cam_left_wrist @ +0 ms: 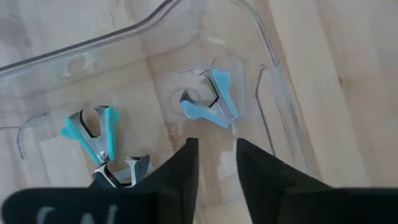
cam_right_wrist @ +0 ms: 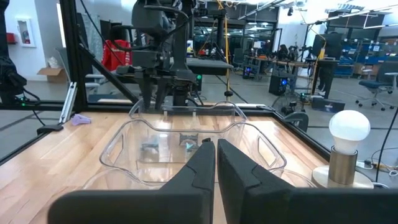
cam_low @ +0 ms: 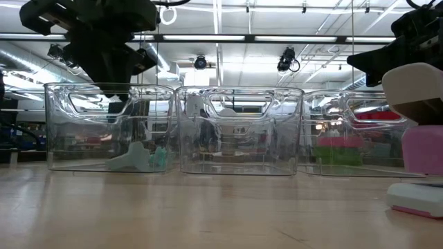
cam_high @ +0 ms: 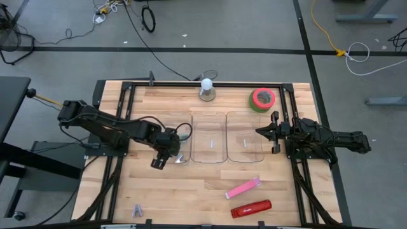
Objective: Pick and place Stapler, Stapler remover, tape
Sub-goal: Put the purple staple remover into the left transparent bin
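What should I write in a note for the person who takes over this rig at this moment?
Left gripper: open, above the left clear bin; it holds nothing.
Right gripper: shut and empty, waiting at the right edge of the bins.
Done: three staple removers lie in the left bin.
Left to do: the red stapler and the pink stapler still lie on the table in front of the bins; the red and green tapes sit at the back right, beside the lamp bulb. A small grey item at the front left is too small to identify.

three clear bins (cam_high: 209,137), two staplers (cam_high: 250,208), two tapes (cam_high: 262,98)
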Tool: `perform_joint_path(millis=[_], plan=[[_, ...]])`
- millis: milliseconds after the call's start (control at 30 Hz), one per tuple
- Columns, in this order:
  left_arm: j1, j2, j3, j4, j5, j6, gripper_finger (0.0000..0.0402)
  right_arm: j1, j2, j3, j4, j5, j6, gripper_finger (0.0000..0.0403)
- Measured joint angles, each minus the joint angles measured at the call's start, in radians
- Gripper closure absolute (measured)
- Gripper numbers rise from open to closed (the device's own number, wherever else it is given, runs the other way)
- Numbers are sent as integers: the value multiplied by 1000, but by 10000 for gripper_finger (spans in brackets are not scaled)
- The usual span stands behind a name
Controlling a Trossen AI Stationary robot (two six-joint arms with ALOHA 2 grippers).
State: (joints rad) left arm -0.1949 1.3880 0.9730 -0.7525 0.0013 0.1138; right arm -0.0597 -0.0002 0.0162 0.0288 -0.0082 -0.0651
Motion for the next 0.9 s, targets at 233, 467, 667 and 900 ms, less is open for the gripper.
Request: perform_joint_path(millis=[233, 467, 667, 900], plan=[[-31, 0, 79, -87, -17, -50, 242, 0, 0, 0, 0, 0, 0, 381], [-72, -1, 207, -178, -32, -50, 235, 0, 0, 0, 0, 0, 0, 381], [-135, -2, 234, -190, -31, -49, 235, 0, 0, 0, 0, 0, 0, 381], [-244, -2, 234, -198, -31, -51, 235, 0, 0, 0, 0, 0, 0, 381]])
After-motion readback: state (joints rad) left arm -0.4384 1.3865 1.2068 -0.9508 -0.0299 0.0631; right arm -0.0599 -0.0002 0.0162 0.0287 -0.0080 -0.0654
